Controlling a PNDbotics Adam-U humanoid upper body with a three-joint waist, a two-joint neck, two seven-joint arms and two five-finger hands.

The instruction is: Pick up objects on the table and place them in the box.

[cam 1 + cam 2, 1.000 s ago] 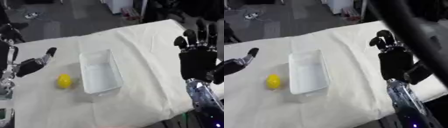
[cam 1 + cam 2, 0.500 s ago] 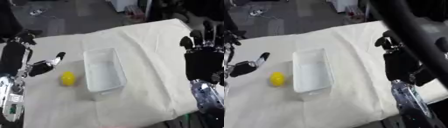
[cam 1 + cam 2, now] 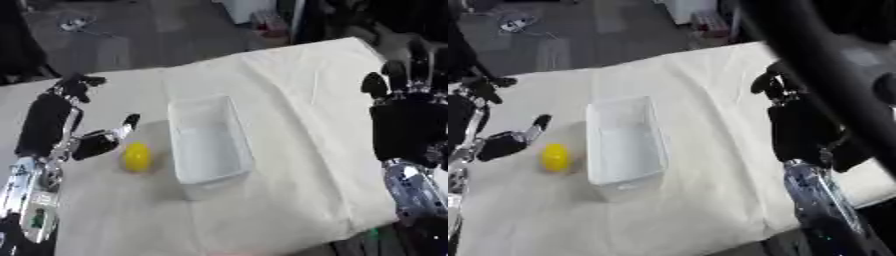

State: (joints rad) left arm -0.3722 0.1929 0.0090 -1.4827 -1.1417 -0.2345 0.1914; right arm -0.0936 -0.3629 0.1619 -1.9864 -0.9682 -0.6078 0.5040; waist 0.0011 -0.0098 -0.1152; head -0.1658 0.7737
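while the small yellow object point(image 3: 136, 156) lies on the cream cloth point(image 3: 297, 95) just left of the clear box point(image 3: 208, 143), the left hand point(image 3: 54, 122) hovers beside it, fingers spread, empty; the right hand point(image 3: 408, 125) stands open, well apart.

No legible text, label, brand, number or sign anywhere in either view. Box point(image 3: 210, 142), yellow object point(image 3: 136, 156), cloth-covered bench point(image 3: 297, 100) and both hands show plain surfaces, no markings readable.
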